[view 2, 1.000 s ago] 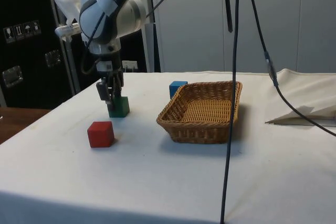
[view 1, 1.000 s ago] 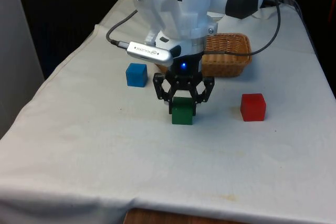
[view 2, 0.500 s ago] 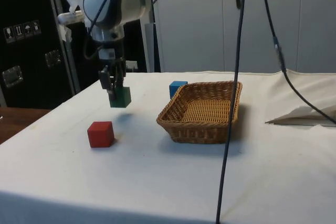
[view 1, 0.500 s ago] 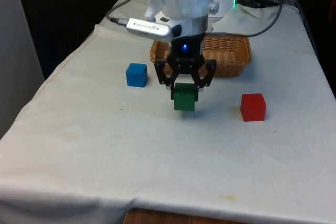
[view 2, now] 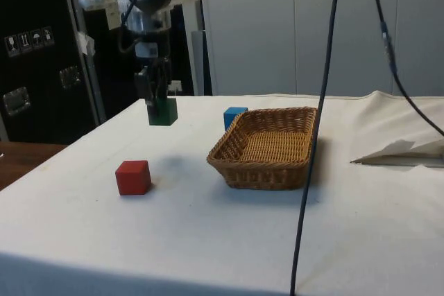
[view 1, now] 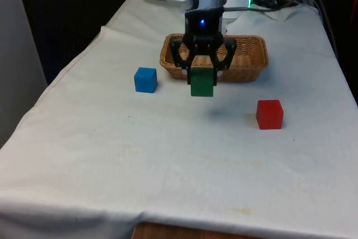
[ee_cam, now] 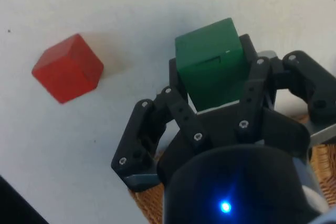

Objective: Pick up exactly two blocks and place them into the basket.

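Green block (view 1: 202, 83) aloft, basket (view 1: 249, 67) — wicker

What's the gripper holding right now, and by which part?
The gripper holds the green block, lifted clear of the table; its fingers clamp two opposite side faces near the top.

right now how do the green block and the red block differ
The green block is held off the table in the hand, while the red block sits on the white cloth. In the front view the green block hangs in front of the basket, whereas the red block lies nearer the camera and to the front view's right. One is green, the other red. Both are plain cubes that look about the same size.
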Controlling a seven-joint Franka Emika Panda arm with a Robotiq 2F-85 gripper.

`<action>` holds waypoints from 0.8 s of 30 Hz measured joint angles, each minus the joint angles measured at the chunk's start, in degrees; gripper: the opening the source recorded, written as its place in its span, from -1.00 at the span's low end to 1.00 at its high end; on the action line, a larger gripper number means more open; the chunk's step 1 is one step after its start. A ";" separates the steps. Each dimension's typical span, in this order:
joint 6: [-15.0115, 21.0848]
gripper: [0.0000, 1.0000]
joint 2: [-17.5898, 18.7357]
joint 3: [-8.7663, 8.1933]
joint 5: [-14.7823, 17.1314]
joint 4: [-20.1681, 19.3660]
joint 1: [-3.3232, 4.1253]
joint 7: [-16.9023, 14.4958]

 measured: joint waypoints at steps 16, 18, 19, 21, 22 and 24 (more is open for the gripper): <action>0.00 -0.95 -9.22 0.11 -4.70 -6.93 1.03 3.50; 0.00 -0.95 -10.49 0.11 -5.39 -8.14 1.03 3.67; 0.00 -0.95 -11.69 0.06 -6.07 -9.28 1.03 3.84; 0.00 -0.95 -12.32 0.00 -6.42 -9.85 1.03 3.95; 0.00 -0.95 -12.89 -0.06 -6.82 -10.37 0.97 4.01; 0.00 -0.95 -13.98 -0.23 -7.39 -11.40 0.97 4.07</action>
